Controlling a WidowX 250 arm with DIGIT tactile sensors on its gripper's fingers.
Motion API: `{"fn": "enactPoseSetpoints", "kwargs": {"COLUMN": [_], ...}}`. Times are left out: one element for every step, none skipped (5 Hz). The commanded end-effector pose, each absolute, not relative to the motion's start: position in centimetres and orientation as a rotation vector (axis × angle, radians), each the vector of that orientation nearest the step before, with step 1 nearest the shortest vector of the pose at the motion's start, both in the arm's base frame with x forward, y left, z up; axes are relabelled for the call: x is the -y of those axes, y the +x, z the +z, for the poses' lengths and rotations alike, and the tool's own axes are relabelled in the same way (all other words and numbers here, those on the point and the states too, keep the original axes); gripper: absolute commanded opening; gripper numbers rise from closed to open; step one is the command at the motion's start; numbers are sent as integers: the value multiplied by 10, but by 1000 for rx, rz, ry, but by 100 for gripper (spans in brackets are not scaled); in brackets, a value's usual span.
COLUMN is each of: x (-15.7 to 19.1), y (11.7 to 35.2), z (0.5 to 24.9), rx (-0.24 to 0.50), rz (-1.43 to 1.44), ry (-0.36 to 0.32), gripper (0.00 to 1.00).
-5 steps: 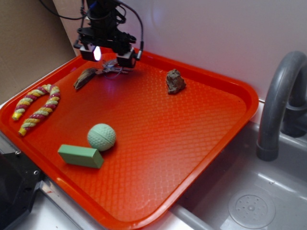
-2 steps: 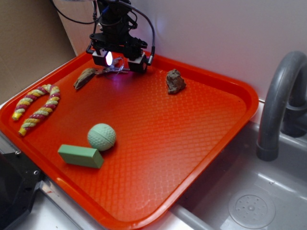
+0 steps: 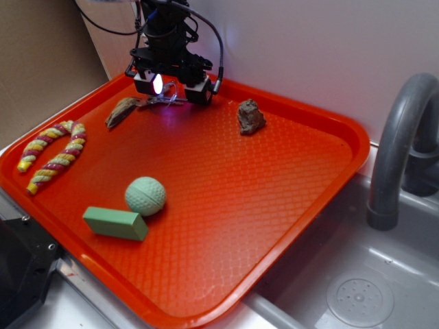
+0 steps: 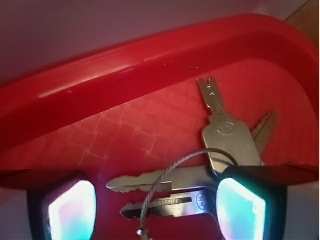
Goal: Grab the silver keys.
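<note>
1. Tray [image 3: 329,171]: orange plastic, filling most of the exterior frame; sink and grey faucet [image 3: 405,144] at right.
2. Silver keys [image 4: 200,175]: small bunch on a thin wire ring, lying flat on the tray floor near the far rim, upper left of the exterior frame [image 3: 163,100]; not lifted.
3. Gripper [image 3: 173,88]: hangs low over the keys; jaws spread, one lit pad [image 4: 72,210] at lower left of the wrist frame, the other at lower right over the key heads; most of the bunch lies between them.
4. Other items: brown bark piece [image 3: 122,111] just left of the keys; rock [image 3: 251,116]; green ball [image 3: 145,196]; green block [image 3: 115,223]; twisted rope toy [image 3: 51,154].
5. Progress, as judged: approach and alignment done; closing on the keys and lifting remain.
</note>
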State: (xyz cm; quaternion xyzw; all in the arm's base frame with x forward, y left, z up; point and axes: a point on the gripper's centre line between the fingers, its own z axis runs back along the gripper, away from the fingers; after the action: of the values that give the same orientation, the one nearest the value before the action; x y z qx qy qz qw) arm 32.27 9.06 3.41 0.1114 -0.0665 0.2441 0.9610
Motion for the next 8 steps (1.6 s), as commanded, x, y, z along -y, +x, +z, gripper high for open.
{"fn": "enactPoseSetpoints", "kwargs": {"x": [-111, -120, -125, -125, -123, -121, -116, -105], "y": [297, 289, 287, 288, 290, 292, 290, 279], "z": [37, 32, 31, 29, 31, 38, 63, 110], "rx": [85, 56, 48, 37, 31, 44, 94, 234], "rz": [491, 513, 524, 491, 443, 391, 327, 252], "ry": [239, 224, 223, 222, 222, 239, 245, 70], "gripper": [0, 0, 0, 0, 0, 0, 0, 0]}}
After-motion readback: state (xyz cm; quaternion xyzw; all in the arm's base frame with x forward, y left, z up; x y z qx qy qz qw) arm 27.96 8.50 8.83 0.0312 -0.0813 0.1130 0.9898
